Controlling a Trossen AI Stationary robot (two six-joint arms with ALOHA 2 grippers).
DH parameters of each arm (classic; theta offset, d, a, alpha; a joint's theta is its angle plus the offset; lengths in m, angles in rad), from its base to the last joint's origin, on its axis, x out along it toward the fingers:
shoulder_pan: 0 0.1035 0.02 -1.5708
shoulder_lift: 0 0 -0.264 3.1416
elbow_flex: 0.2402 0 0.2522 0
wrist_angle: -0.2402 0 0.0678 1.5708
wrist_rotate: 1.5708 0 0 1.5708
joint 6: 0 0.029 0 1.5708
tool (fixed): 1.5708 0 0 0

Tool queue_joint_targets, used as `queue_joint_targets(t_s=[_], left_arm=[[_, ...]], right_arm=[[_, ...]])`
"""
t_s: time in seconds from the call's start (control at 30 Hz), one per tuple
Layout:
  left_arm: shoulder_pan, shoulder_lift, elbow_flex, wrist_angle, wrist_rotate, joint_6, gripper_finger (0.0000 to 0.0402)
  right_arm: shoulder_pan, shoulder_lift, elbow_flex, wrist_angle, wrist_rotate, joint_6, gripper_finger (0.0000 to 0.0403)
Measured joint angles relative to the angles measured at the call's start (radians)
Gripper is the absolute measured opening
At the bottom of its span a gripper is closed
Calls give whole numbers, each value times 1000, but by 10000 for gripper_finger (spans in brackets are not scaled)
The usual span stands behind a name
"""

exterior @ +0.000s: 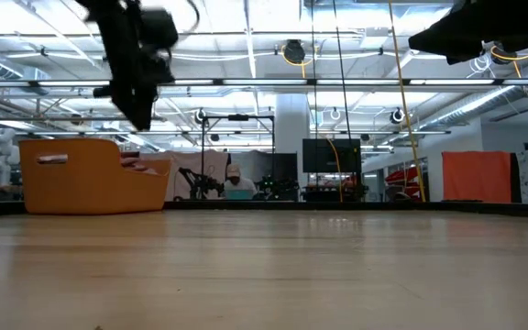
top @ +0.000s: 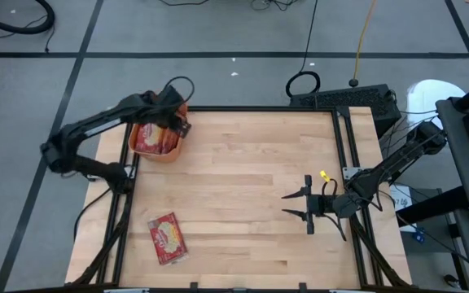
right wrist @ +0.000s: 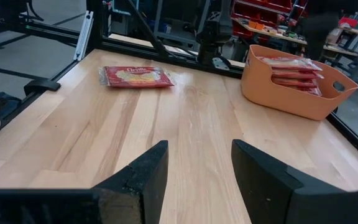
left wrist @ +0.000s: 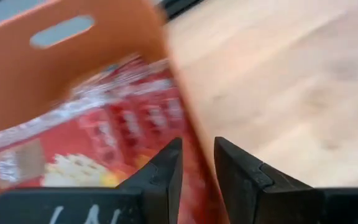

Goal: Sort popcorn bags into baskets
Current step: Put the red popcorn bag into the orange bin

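Note:
An orange basket (top: 147,152) stands at the table's far left corner, with several red popcorn bags (left wrist: 110,124) lying inside it. One more popcorn bag (top: 167,238) lies flat on the table near the front left, picture side up. My left gripper (left wrist: 197,163) hangs above the basket's right wall, pointing steeply down. Its fingers stand a narrow gap apart with nothing between them. My right gripper (top: 297,205) hovers open over the table's right part, pointing toward the left, and holds nothing.
A black frame rail (top: 259,108) runs round the table. The wooden top (top: 243,179) between the basket, the lone bag and my right gripper is bare. In the low view the basket (exterior: 90,174) stands at the left, with my left gripper (exterior: 140,92) above it.

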State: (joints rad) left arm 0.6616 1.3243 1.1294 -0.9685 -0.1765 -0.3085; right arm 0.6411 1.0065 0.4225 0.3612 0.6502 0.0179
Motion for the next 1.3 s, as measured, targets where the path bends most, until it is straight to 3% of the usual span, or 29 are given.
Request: queue_joint_targets(t_s=[0.1, 0.2, 0.4, 0.6, 0.8, 1.07, 1.3], left_arm=[[-149, -99, 0, 0, 2, -68, 97], [-402, -148, 1, 19, -26, -146, 97], [-926, -124, 1, 49, -226, -345, 97], [-1260, -35, 0, 51, -339, -529, 97], [-1429, 94, 0, 63, -357, -645, 97], [-1563, 175, 0, 14, -327, -798, 97], [-1643, 244, 0, -1, -252, -916, 100]], right_arm=[[0, 0, 0, 0, 0, 2, 169], [0, 0, 0, 0, -1, 23, 169], [0, 4, 0, 6, -7, 134, 169], [8, 28, 0, 41, -83, 242, 169], [22, 172, 0, 227, -79, 244, 169], [19, 375, 0, 519, -76, 167, 169], [18, 498, 66, 555, -76, 143, 169]])
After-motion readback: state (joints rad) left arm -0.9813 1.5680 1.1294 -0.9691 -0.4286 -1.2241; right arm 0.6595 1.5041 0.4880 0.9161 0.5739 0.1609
